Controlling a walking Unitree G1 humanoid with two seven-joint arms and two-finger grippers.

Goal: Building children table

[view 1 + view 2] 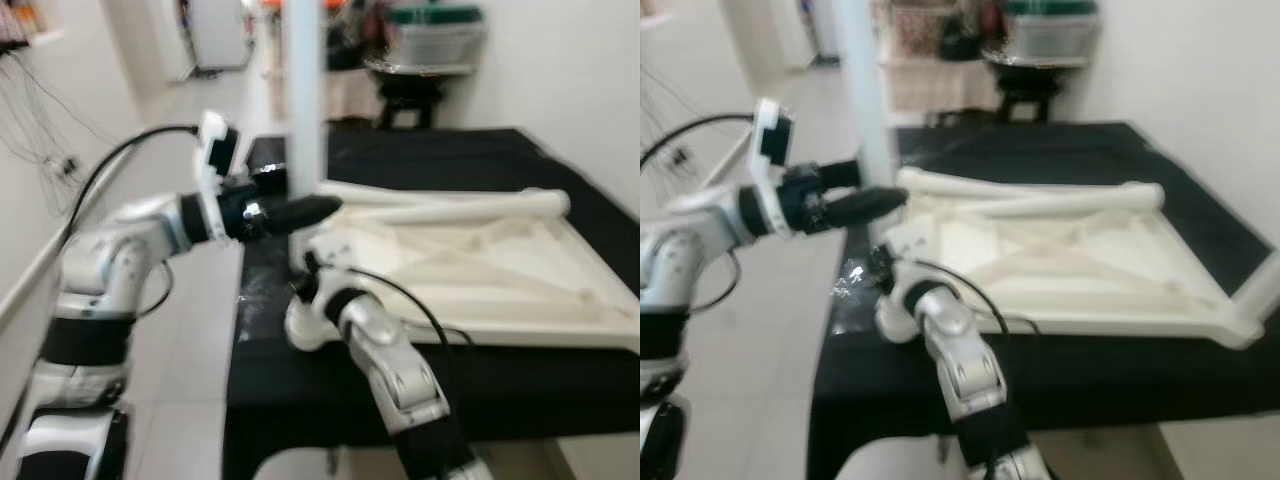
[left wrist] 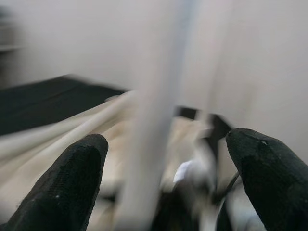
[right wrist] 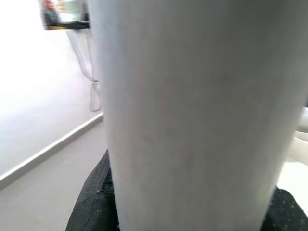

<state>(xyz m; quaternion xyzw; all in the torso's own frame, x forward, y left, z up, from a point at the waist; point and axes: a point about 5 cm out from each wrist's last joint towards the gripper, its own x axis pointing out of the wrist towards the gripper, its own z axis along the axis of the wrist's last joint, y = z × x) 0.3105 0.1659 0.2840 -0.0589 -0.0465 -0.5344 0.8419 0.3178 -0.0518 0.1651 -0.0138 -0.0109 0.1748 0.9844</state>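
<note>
- I see the white tabletop lying upside down on a black cloth-covered surface, its ribbed underside facing up.
- One white table leg stands upright at the tabletop corner nearest my grippers; a second leg lies flat across the tabletop, beyond and to the right of the upright one.
- Left gripper: reaching in from the left at mid-height of the upright leg. In its wrist view the two black fingers are spread wide, with the blurred leg between them and touching neither.
- Right gripper: low at the base of the upright leg, just under the left gripper. Its wrist view shows the leg pressed right up against the camera, black finger material on either side, so it reads as pinching the leg.
- Eye views are soft with blur; I cannot tell how the leg seats in the corner.
</note>
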